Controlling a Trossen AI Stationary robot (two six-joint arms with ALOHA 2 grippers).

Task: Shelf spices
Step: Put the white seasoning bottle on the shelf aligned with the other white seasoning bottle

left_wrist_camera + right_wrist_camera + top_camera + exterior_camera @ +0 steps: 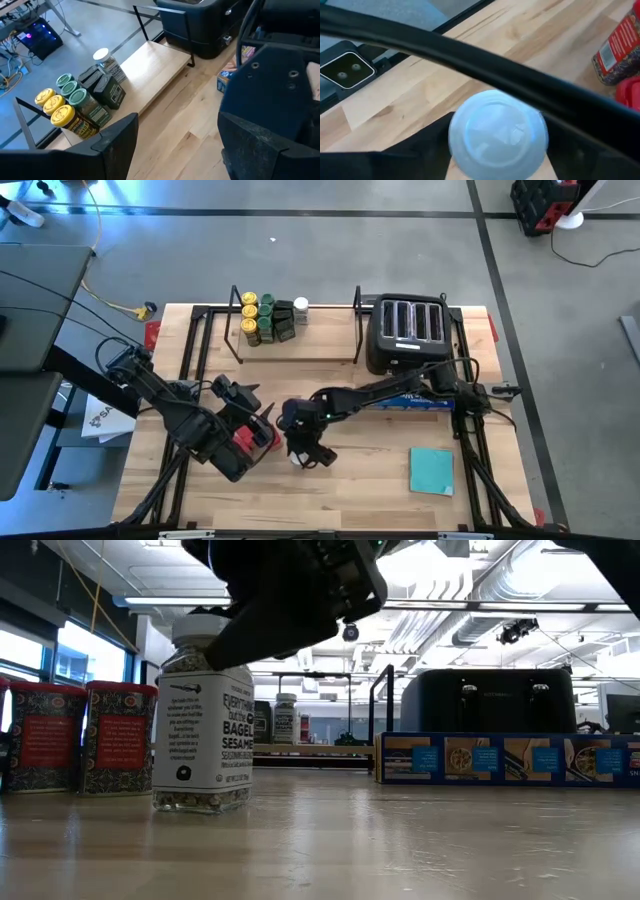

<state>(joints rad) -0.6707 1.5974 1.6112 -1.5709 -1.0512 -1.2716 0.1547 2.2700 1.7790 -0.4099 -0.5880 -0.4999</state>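
Observation:
A white-capped spice jar (pixel 203 720) with a pale label stands upright on the table near the front centre. My right gripper (pixel 305 452) comes down over it, open, with its white cap (pixel 497 132) between the fingers. Two red tins (pixel 80 735) stand just left of the jar. The shelf (pixel 320 345) is at the back, and several yellow- and green-lidded and dark spices (pixel 80 102) stand at its left end. My left gripper (pixel 240 393) hovers open between the shelf and the red tins, with nothing in it. My right gripper has its fingers (pixel 395 160) on either side of the jar's white cap (pixel 470 125), slanting down from above. Whether they touch the cap, I cannot tell. The jar stands upright with its base on the table.
A black toaster (pixel 410 330) stands at the back right, beside the shelf. A long blue box (pixel 420 402) lies in front of it. A flat teal square (pixel 431 470) lies at the front right. The shelf's wooden floor is bare from its middle to its right end.

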